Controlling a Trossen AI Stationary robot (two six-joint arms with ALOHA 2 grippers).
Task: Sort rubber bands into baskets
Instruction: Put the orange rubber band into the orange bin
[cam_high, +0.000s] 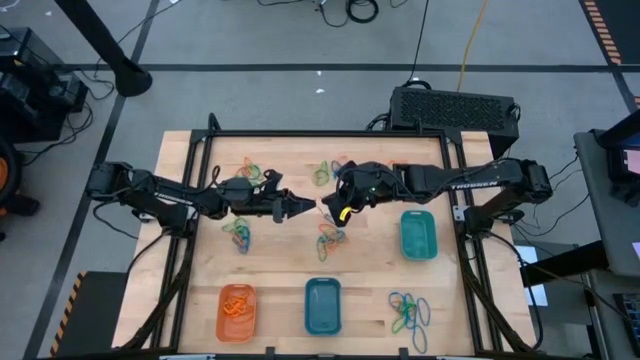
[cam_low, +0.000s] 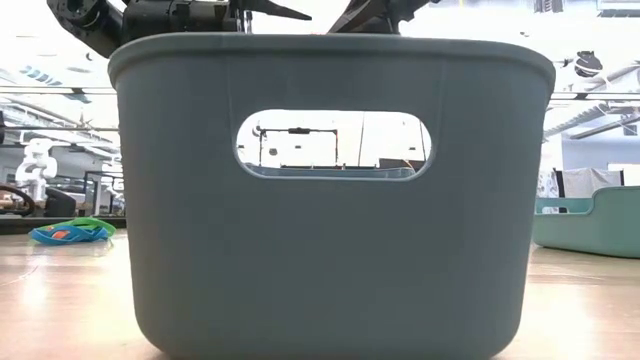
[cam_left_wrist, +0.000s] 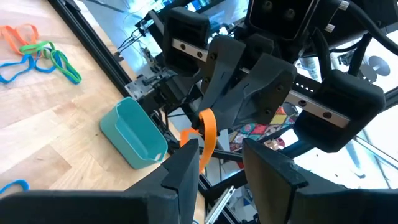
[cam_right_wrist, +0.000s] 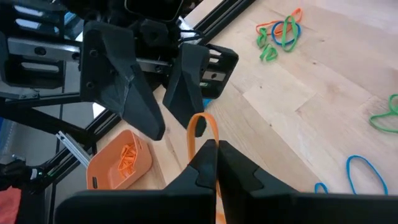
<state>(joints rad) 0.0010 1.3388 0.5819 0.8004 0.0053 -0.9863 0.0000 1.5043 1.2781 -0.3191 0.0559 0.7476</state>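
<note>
Two grippers meet above worktop (cam_high: 280, 285) middle. Right gripper (cam_right_wrist: 208, 152) pinched tight on orange band (cam_right_wrist: 202, 127), held in air. Left gripper (cam_left_wrist: 217, 152) fingers apart, one each side of same band, not squeezing. Orange basket (cam_high: 237, 311), blue basket (cam_high: 322, 306) at front edge, teal basket (cam_high: 417, 235) on right. Loose bands (cam_high: 409, 311) in small piles around.

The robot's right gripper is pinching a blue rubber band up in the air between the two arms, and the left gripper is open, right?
Almost. The rubber band pinched in the shut right gripper is orange, not blue, as the right wrist view shows. The left gripper is open, facing it.
</note>
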